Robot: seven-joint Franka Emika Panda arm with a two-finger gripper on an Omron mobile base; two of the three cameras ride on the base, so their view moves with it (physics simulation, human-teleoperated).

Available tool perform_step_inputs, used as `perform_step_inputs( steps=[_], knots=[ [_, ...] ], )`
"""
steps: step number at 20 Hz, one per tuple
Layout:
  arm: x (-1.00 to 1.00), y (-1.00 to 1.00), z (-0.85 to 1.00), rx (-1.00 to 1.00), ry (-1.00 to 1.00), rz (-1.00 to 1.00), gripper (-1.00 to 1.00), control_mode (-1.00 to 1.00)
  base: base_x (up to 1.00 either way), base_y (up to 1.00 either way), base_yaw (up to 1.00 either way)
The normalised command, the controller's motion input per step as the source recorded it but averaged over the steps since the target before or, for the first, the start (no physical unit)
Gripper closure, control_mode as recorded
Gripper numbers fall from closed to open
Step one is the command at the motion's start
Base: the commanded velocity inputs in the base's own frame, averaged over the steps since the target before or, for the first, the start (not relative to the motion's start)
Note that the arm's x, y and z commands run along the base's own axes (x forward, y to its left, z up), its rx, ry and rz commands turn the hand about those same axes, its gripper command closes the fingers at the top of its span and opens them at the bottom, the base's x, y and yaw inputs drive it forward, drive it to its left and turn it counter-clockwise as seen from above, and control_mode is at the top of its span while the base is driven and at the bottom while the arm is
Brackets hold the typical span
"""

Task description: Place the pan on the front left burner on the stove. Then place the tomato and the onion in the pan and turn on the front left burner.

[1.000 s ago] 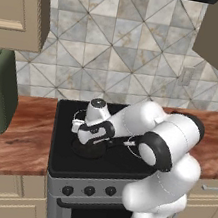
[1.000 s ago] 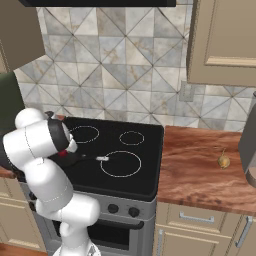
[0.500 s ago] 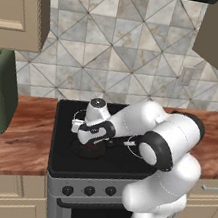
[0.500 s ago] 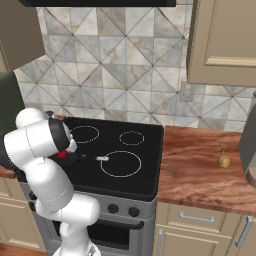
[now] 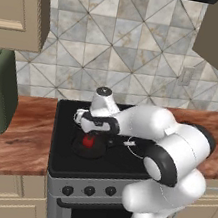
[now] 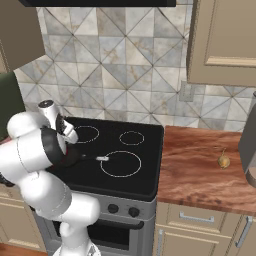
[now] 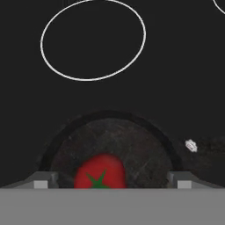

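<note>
Judging by your views, the pan (image 5: 89,145) seemingly sits on the front left burner with the tomato (image 7: 99,173) inside, the claw (image 7: 110,179) released above it, while the onion (image 6: 224,161) waits on the worktop (image 6: 200,170) and the burner is unlit.

black stove (image 5: 71,163) – pan (image 5: 76,148) on it, wooden counter (image 6: 200,175) – onion (image 6: 223,160)

The white arm was bent over from the base and reached toward the front left part of the stove (image 5: 61,158). The gripper (image 5: 92,134) was pointed down, low over the glass. Its two fingers (image 7: 40,180) were spread wide apart, and nothing was held between them.
</note>
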Motion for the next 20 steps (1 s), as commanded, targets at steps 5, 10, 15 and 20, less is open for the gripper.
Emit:
perform_step_inputs(
  steps=[5,10,15,20],
  knots=[
    [0.0,-0.47,0.32,0.0,0.0,-0.04,-1.0,-1.0,0.0,0.0,0.0],
    [0.0,-0.54,0.09,0.0,0.0,-0.05,-1.0,-1.0,0.0,0.0,0.0],
    [0.0,-0.59,0.03,0.0,0.0,-0.06,-1.0,-1.0,0.0,0.0,0.0],
    [0.0,-0.66,0.0,0.0,0.0,-0.06,-1.0,-1.0,0.0,0.0,0.0]
  ],
)
